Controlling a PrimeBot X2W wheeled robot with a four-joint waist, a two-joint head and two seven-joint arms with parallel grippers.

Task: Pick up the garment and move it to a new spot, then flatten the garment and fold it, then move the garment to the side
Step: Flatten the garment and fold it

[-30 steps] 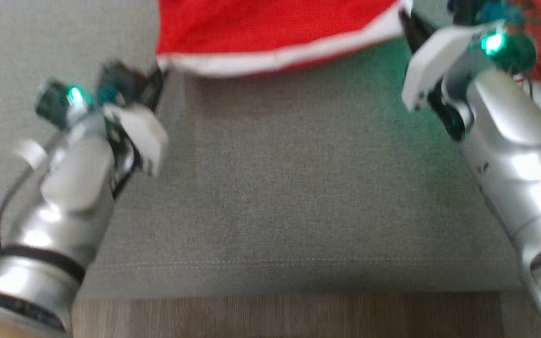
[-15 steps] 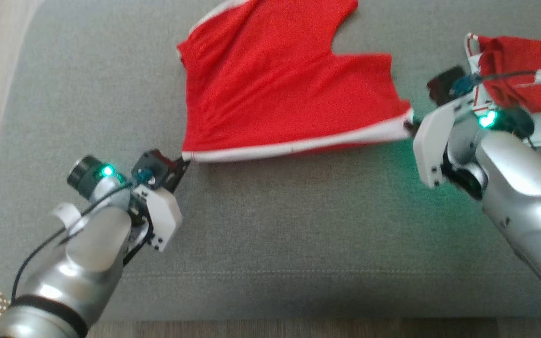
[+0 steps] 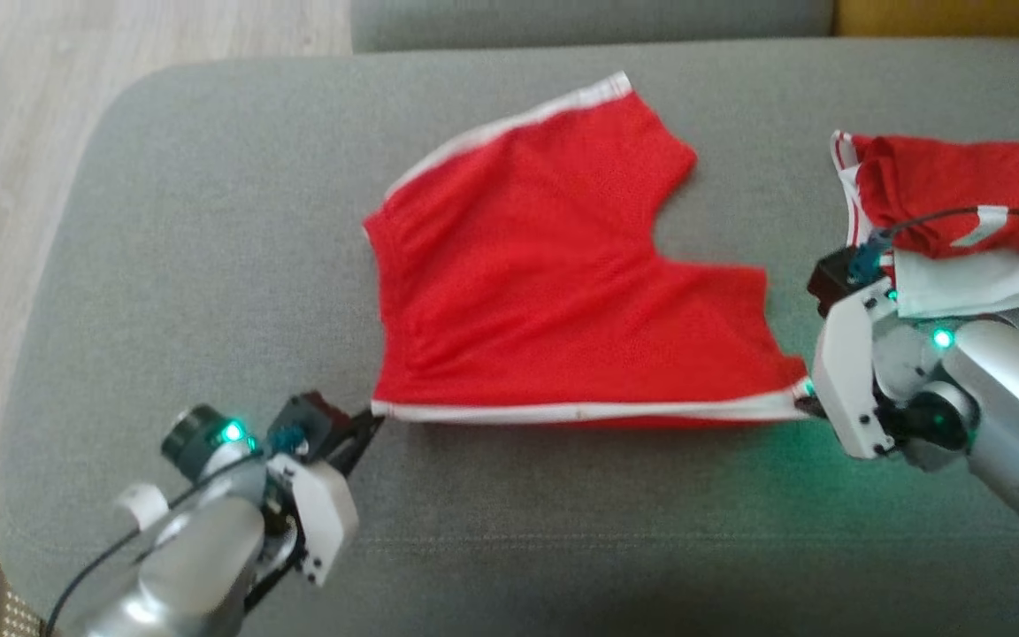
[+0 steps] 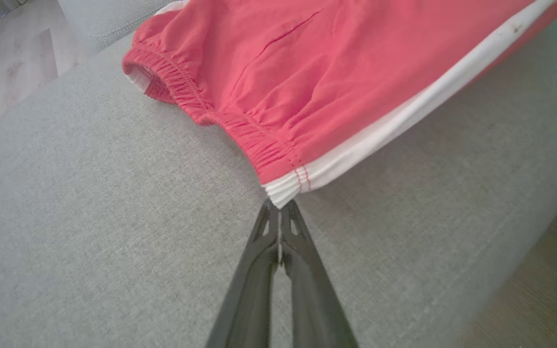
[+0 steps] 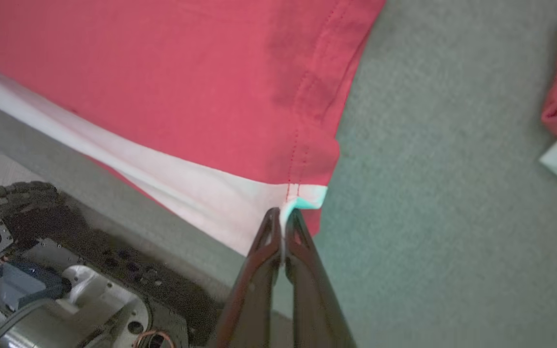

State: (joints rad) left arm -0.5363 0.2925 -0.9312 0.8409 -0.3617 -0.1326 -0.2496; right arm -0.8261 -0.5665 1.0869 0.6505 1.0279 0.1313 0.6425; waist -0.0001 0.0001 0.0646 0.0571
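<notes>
So the red shorts (image 3: 554,292) are spread out mid-cushion on the grey couch seat (image 3: 209,221). Their white side stripe (image 3: 580,411) runs along the edge nearest the couch's front. That stripe is the long axis here, pulled taut between the two arms and roughly parallel to the couch front.

The left pincer (image 3: 368,423) is clenched on the waistband corner at one end. The right pincer (image 3: 806,402) is clenched on the leg-hem corner at the other. From either pincer, the rest of the fabric lies toward the couch back. Neither arm is nearer, since each has its own corner.

My guess is the fold carries that edge toward the couch back, both arms together. Another red-and-white pile (image 3: 952,203) sits toward the couch back, just beyond the right pincer, and it could snag.
</notes>
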